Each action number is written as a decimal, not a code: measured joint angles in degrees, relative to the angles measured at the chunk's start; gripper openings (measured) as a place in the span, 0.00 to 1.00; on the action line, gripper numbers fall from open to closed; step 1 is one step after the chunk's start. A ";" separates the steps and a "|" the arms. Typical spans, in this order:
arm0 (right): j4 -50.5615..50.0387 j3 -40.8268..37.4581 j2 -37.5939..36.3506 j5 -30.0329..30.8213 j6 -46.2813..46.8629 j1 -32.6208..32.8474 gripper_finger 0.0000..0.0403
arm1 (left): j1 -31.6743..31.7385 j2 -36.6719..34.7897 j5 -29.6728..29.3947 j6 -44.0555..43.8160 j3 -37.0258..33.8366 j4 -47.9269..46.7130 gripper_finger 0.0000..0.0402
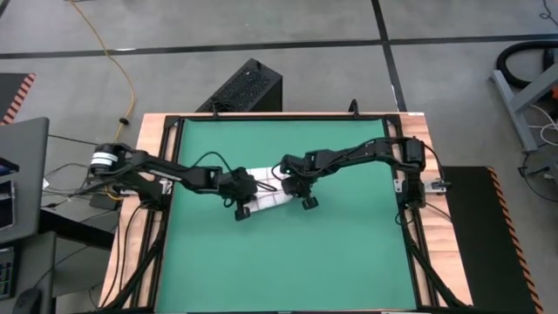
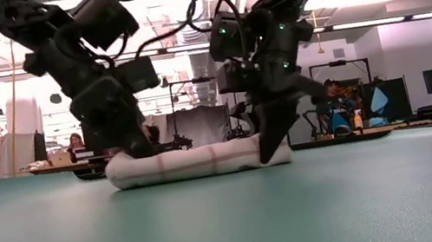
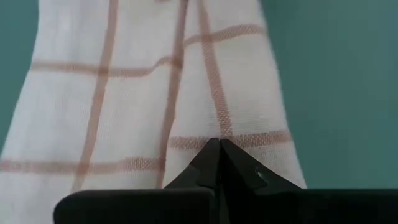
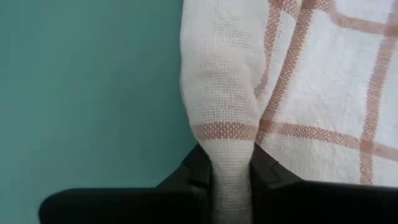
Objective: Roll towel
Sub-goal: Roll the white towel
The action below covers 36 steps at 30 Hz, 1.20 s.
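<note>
The towel [image 1: 261, 190] lay near the middle of the green mat [image 1: 279, 262], folded into a narrow, low bundle. In the low view the towel [image 2: 196, 161] appeared as a flat, rounded pad resting on the mat surface, with thin red check lines visible along its side.

The left gripper [image 1: 241, 208] was positioned at one end of the bundle. Its fingers [image 3: 219, 163] were pressed together, tip against tip, resting on the cloth (no fold of cloth was visible between them). In the low view the left gripper [image 2: 137, 147] stood down at that end of the pad.

The right gripper [image 1: 305, 199] was positioned at the opposite end. Its fingers [image 4: 198, 167] were pinching a raised fold of the towel [image 4: 224, 112], with the cloth running down between the two tips. In the low view the right gripper [image 2: 272, 142] reached down to the mat at that end of the bundle.

Both arms extended inward from the table's two sides and met over the towel. Seated people were visible in the room beyond the table.
</note>
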 joint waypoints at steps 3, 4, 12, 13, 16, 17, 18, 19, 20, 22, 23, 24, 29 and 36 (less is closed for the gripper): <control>-2.53 -0.11 -0.83 -4.51 0.97 -1.41 0.15 | 0.30 2.42 0.12 -0.78 0.18 1.79 0.00; -3.30 -0.13 -1.05 -6.20 1.28 -1.96 0.15 | 0.53 3.24 0.68 -1.27 0.20 1.94 0.00; -9.43 -0.11 -1.24 -21.60 4.72 -6.72 0.15 | 3.02 7.22 18.19 -10.31 0.27 3.85 0.00; -9.60 -0.09 -1.24 -23.29 5.46 -7.45 0.15 | 3.27 7.22 20.37 -11.22 0.25 3.61 0.00; -10.05 -0.07 -1.22 -24.78 6.98 -9.35 0.15 | 3.90 7.11 24.20 -13.09 0.24 3.56 0.00; -10.17 -0.02 -0.94 -24.49 7.01 -9.78 0.15 | 4.17 6.92 24.64 -13.81 0.22 3.48 0.00; -10.65 0.02 -0.84 -24.28 7.03 -10.19 0.15 | 4.35 6.81 25.01 -14.60 0.20 3.51 0.00; -11.20 0.00 -0.74 -24.28 7.17 -10.51 0.15 | 4.45 6.80 25.45 -14.97 0.20 3.85 0.00; -11.30 0.02 -0.16 -24.30 7.68 -10.76 0.15 | 4.52 6.80 26.13 -15.07 0.20 4.10 0.00; -11.60 0.12 0.87 -25.76 9.58 -11.26 0.15 | 4.54 6.80 27.18 -15.34 0.16 4.23 0.00; -12.52 0.05 1.22 -27.23 10.50 -11.61 0.15 | 4.53 6.80 27.27 -15.72 0.16 4.41 0.00; -13.29 0.02 1.86 -28.92 11.72 -11.85 0.15 | 4.53 6.80 27.45 -15.99 0.16 4.44 0.00; -14.99 0.09 3.15 -31.57 15.14 -13.09 0.15 | 4.55 6.80 29.58 -16.79 0.14 4.41 0.00; -15.81 0.11 5.06 -33.40 19.65 -14.46 0.15 | 4.11 4.24 30.64 -20.43 2.35 3.15 0.00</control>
